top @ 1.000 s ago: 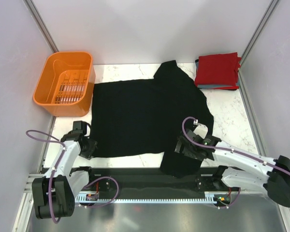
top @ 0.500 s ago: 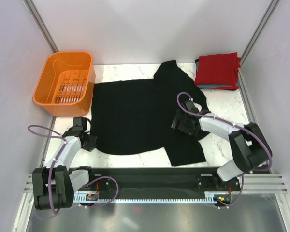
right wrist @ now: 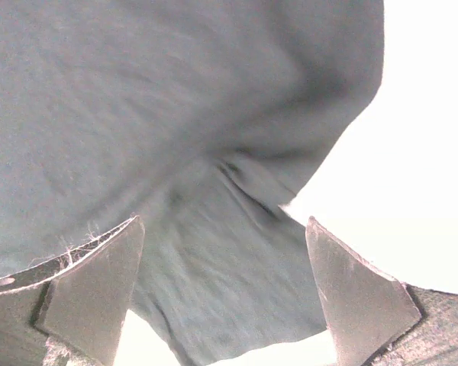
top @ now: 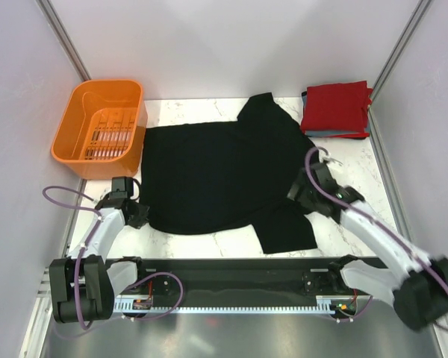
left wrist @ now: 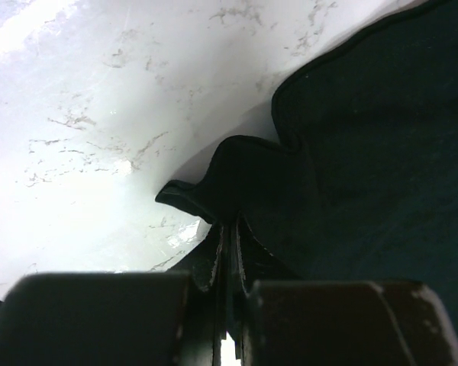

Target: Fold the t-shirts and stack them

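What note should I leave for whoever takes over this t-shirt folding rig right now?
Left gripper: shut on the black t-shirt, pinching its near left hem corner.
Right gripper: open, holding nothing, over the black t-shirt's right side.
The red t-shirt lies folded on the grey-blue t-shirt at the far right corner of the table.
Done: those two are folded and stacked.
Left: fold the black t-shirt, now spread mostly flat, and add it to the stack.
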